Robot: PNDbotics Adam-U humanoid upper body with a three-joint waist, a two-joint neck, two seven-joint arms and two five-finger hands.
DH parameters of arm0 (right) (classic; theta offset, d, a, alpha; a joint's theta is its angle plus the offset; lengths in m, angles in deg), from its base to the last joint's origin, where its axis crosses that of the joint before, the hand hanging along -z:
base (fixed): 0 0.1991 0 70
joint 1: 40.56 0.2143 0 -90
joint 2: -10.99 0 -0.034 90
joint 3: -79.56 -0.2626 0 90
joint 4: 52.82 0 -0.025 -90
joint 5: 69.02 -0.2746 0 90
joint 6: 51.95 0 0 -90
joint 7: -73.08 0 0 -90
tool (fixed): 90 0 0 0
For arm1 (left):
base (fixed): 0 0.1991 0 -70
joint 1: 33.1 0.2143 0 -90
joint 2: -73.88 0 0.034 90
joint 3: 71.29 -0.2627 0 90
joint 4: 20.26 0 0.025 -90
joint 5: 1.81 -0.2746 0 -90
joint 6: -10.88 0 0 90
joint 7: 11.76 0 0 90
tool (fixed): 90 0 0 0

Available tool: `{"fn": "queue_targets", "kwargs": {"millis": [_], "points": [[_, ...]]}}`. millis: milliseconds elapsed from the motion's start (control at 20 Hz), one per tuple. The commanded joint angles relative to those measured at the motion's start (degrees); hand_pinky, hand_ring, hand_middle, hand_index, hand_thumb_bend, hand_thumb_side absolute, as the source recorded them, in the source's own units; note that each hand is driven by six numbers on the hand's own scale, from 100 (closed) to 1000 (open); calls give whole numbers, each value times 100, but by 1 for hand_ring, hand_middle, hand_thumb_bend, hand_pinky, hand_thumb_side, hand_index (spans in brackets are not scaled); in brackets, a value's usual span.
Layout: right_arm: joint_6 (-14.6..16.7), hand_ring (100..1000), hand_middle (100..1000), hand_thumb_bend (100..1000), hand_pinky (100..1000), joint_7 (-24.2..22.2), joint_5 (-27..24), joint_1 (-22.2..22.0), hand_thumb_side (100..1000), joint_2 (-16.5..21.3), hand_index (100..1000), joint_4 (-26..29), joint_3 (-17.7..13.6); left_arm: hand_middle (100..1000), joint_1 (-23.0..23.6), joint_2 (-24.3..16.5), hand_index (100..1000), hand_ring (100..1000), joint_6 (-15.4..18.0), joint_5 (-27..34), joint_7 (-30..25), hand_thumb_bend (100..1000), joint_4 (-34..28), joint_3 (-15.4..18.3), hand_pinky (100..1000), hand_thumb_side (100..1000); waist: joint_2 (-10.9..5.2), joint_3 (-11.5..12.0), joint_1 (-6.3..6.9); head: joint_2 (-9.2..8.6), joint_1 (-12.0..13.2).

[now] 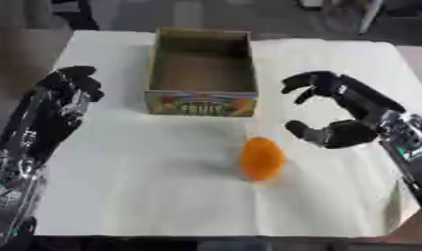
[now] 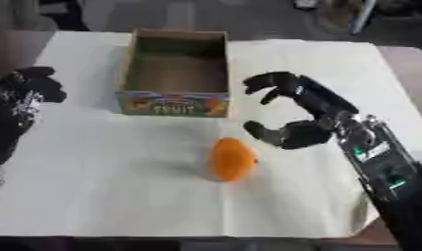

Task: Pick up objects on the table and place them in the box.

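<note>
An orange, egg-shaped fruit [image 1: 262, 159] lies on the white table [image 1: 145, 186], in front of the cardboard box [image 1: 200, 73]. The box is open at the top, looks empty inside, and has a colourful printed front panel. My right hand [image 1: 343, 110] hovers just right of the fruit, open, with fingers and thumb spread toward it and nothing between them. My left hand [image 1: 66, 90] hangs at the left edge of the table beside the box, its fingers curled and holding nothing.
White cloth covers most of the table [image 2: 103, 196]. Its front edge runs along the bottom of the views, and dark floor and furniture lie beyond the far edge.
</note>
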Motion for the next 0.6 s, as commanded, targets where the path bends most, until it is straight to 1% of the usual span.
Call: {"fn": "queue_targets", "kwargs": {"millis": [50, 450, 600], "points": [[0, 854, 745, 333, 705, -21, 54, 80, 372, 76, 885, 42, -35, 580, -44, -84, 771, 620, 5, 4, -17, 113, -116, 17, 701, 508, -68, -6, 14, 33, -22], [9, 871, 770, 347, 718, -76, 113, 66, 389, 63, 893, 40, -18, 580, -38, -83, 771, 621, 5, 6, -20, 114, -117, 17, 702, 507, -68, -17, 18, 33, -31], [20, 882, 787, 360, 727, -187, 204, 73, 406, 65, 903, 31, 11, 580, -36, -85, 771, 621, 5, 8, -19, 114, -119, 18, 702, 506, -73, -18, 20, 33, -33]]}}
